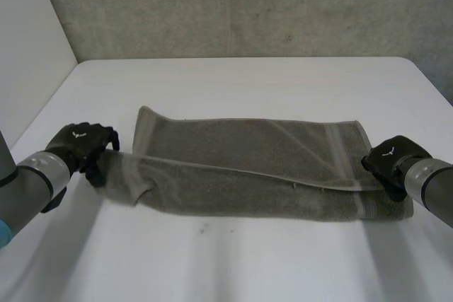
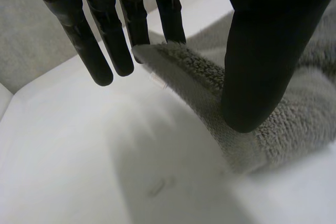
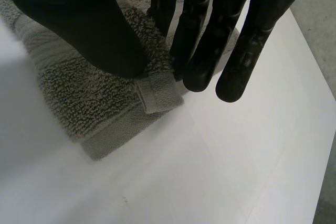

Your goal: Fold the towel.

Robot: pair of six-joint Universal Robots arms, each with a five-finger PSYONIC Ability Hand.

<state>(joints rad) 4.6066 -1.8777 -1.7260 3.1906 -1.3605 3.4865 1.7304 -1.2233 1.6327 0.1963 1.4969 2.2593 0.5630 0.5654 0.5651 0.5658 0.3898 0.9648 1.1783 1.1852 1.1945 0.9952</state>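
A grey towel (image 1: 248, 167) lies doubled lengthwise across the white table (image 1: 248, 90), its upper layer's edge running along the middle. My left hand (image 1: 81, 143) is at the towel's left end, which is slightly raised and bunched. In the left wrist view its fingers (image 2: 105, 40) hang straight and spread from the thumb, and the towel's corner (image 2: 157, 59) rests against the fingertips. My right hand (image 1: 391, 160) is at the right end. There the thumb (image 3: 79, 19) and fingers pinch the upper layer's corner (image 3: 157, 95) over the lower layer (image 3: 84, 93).
A grey wall (image 1: 248, 5) stands behind the table and a white panel (image 1: 28, 47) stands at its left. Bare tabletop stretches beyond the towel to the far edge and in front of it towards me.
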